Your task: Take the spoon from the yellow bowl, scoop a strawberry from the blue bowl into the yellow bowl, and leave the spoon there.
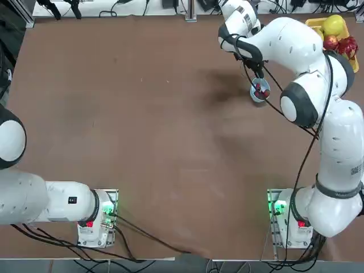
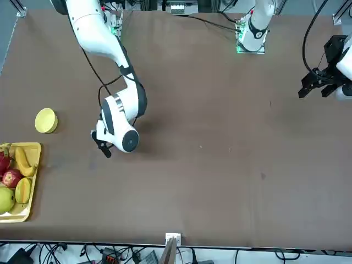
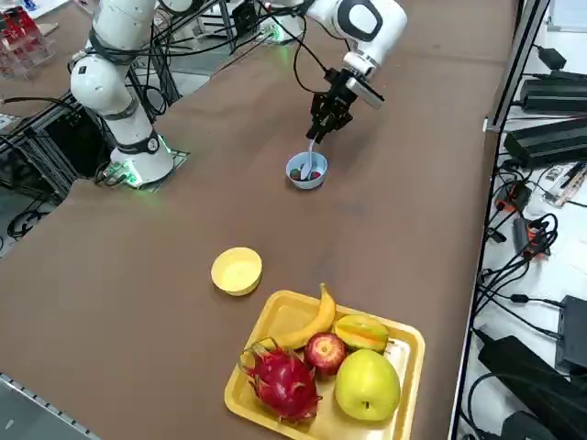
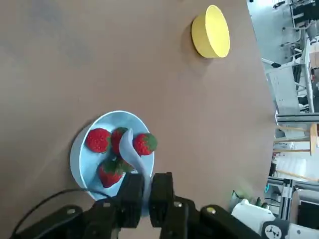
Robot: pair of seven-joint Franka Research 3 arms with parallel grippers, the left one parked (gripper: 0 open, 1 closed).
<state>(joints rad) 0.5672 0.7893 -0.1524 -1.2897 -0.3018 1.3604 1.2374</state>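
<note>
Spoon [image 4: 133, 157] clamped in right gripper [image 4: 147, 186], tip among strawberries in blue bowl [image 4: 82, 159]; yellow bowl [image 4: 211, 32] well apart.

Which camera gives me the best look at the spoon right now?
The right wrist view: the spoon, held in the right gripper, dips among the strawberries in the blue bowl. The right side view shows it small; in the top and front views the arm hides it.
</note>
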